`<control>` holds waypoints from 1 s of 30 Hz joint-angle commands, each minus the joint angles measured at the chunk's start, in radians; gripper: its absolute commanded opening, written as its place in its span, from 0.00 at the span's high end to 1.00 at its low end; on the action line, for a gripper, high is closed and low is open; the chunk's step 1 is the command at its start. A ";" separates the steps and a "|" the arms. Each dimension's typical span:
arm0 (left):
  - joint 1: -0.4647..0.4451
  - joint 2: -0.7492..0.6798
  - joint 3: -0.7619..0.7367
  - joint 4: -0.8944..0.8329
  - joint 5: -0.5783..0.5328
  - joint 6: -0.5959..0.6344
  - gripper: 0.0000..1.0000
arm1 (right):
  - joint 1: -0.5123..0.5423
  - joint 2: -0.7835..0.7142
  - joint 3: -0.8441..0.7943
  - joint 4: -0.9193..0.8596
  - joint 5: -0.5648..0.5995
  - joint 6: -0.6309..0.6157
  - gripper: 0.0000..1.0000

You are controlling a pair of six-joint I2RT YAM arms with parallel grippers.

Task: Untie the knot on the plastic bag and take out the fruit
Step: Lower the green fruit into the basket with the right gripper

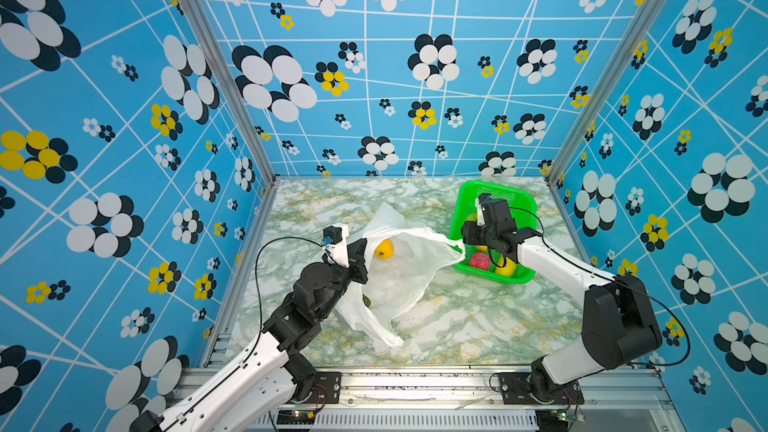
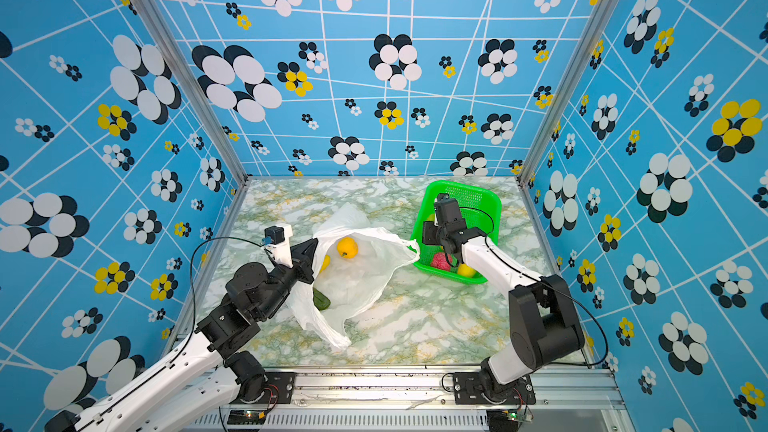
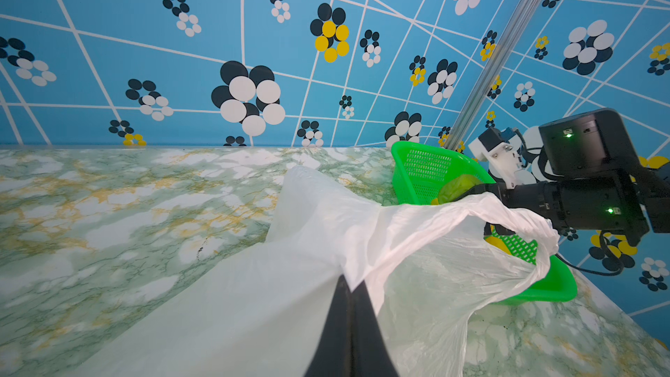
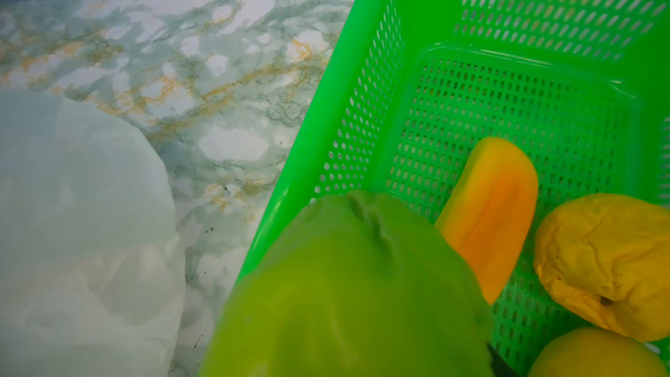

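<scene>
The left end effector [image 3: 350,284] was pressed together, pinching the bag [image 1: 399,280] in the frame's centre; the right end effector [image 3: 476,190] gripped a green fruit [image 4: 344,284] over the basket [image 1: 519,201], centre right.

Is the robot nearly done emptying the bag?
About halfway. Done: the plastic bag is untied and open, and a red ball and yellow fruits lie in the green basket. In hand: the left gripper pinches the bag's edge and the right gripper holds a green fruit over the basket. Left: an orange fruit, a yellow one and a dark green one are in the bag.
</scene>
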 commanded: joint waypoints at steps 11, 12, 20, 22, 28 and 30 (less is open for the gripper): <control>0.007 -0.014 -0.017 0.006 0.004 -0.012 1.00 | -0.040 0.196 0.131 -0.123 -0.112 0.035 0.39; 0.006 -0.013 -0.017 0.007 0.001 -0.012 1.00 | -0.040 0.186 0.127 -0.119 -0.106 0.035 0.34; 0.007 -0.008 -0.017 0.009 0.002 -0.016 1.00 | -0.040 0.048 0.051 -0.072 -0.060 0.044 0.18; 0.006 -0.008 -0.015 0.007 0.007 -0.016 1.00 | -0.040 0.003 0.026 -0.059 -0.029 0.045 0.19; 0.006 -0.014 -0.017 0.008 0.005 -0.016 1.00 | -0.039 -0.244 -0.107 0.040 0.005 0.066 0.24; 0.008 -0.013 -0.017 0.008 0.003 -0.014 1.00 | -0.040 -0.342 -0.162 0.085 0.025 0.090 0.24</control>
